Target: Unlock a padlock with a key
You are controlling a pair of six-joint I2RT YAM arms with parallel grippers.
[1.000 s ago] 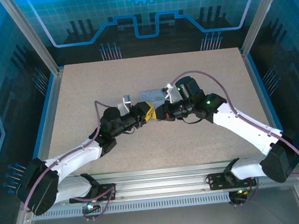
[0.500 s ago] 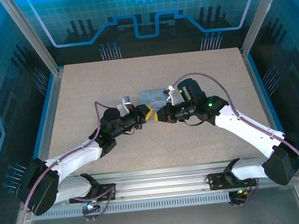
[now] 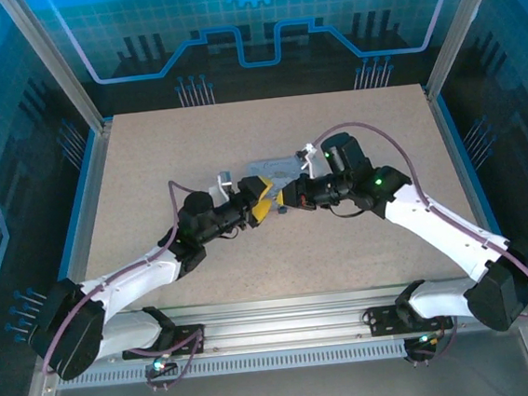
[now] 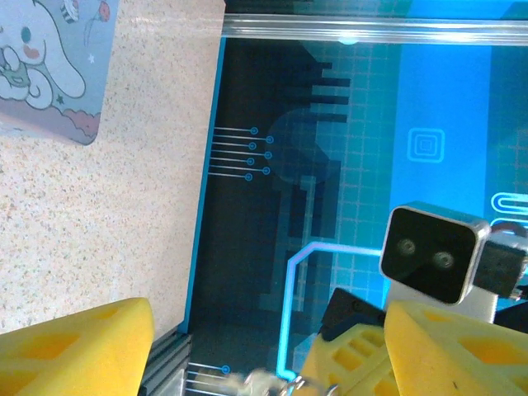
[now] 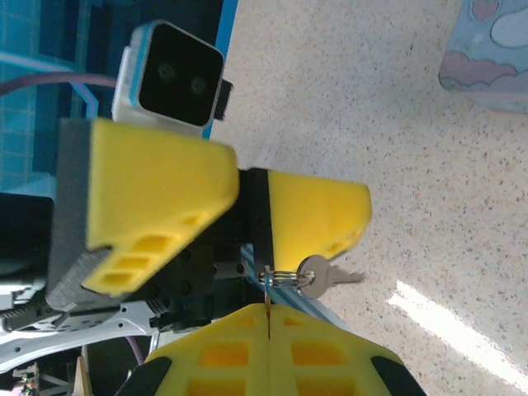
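My right gripper (image 3: 288,198) (image 5: 269,308) is shut on the thin blade of a small silvery key (image 5: 267,289). From it juts a wire ring with a second silvery key (image 5: 318,275) dangling over the table. My left gripper (image 3: 263,202) (image 4: 268,334) faces it tip to tip, its yellow fingers (image 5: 318,210) spread open and nothing between them. Blurred keys (image 4: 262,382) show at the bottom edge of the left wrist view, next to the right gripper's yellow fingers (image 4: 351,363). The padlock is hidden.
A pale blue cartoon tin (image 3: 275,167) (image 4: 49,66) (image 5: 491,49) lies flat on the speckled table (image 3: 194,149) just behind both grippers. Metal frame posts and blue panels wall the table in at the left, right and back.
The left gripper's jaws were nearly together half a second ago and now stand wide apart. The right gripper stayed shut and shifted slightly right.
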